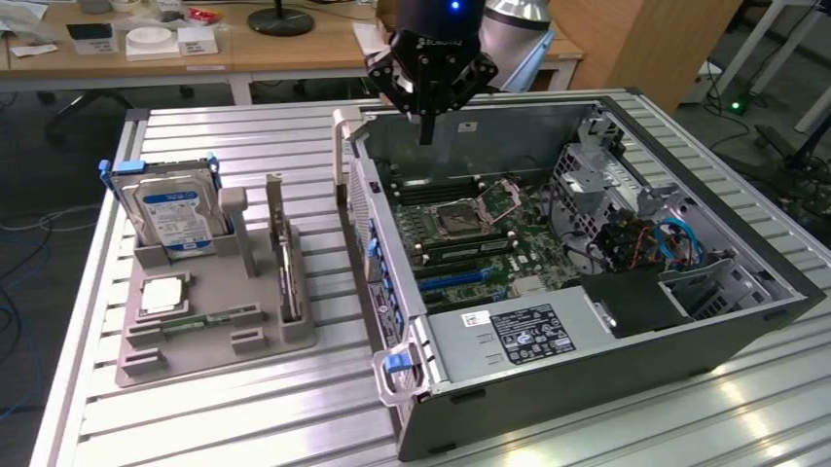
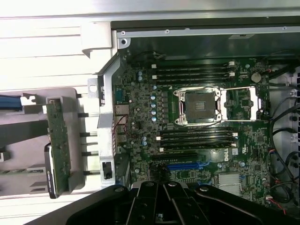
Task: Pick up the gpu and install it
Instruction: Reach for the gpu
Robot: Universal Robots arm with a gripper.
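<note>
gpu (image 1: 283, 261) stands in grey holder (image 1: 240, 292); claw (image 1: 426, 134), pinched together, hangs over open case (image 1: 520, 122).

Your gpu (image 1: 286, 277) is dark along its edge with a pale beige bracket, and its face reads green in the wrist view. It stands in a plain grey holder (image 1: 189, 350). Your gripper (image 1: 426, 134) is black. The hard drive (image 1: 175, 219) is silver with a blue-and-white label. The motherboard (image 1: 500, 238) is green with a bright blue slot (image 1: 457, 279). The case (image 1: 675, 341) is dark grey and the table (image 1: 234, 418) is ribbed silver.
</note>
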